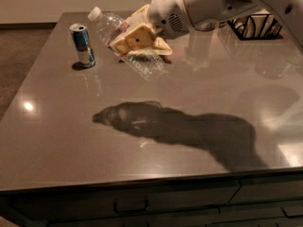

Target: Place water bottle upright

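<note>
Table [57,141]: a wide, glossy grey top fills most of the view, with drawer fronts [128,205] below its near edge.
Arm [213,4]: white, it reaches in from the upper right towards the far left part of the table.
Shadow [180,126]: a dark patch of arm and bottle lies on the table's middle, well apart from the bottle itself.
Wire rack [258,27]: dark, at the far right of the table, behind the arm.
Gripper [130,40]: held above the far left of the table, its tan fingers [137,37] are clamped across the middle of the water bottle.
Water bottle [110,25]: clear plastic, held in the gripper and off the table.
Bottle axis: tilted, running from upper left to lower right; the white cap points up and left, and the ribbed lower body slants down towards the table.
Bottle label: covered by the fingers, so nothing can be read.
Can [83,45]: blue and silver, upright on the table just left of the bottle and not touching it; its writing cannot be made out.
</note>
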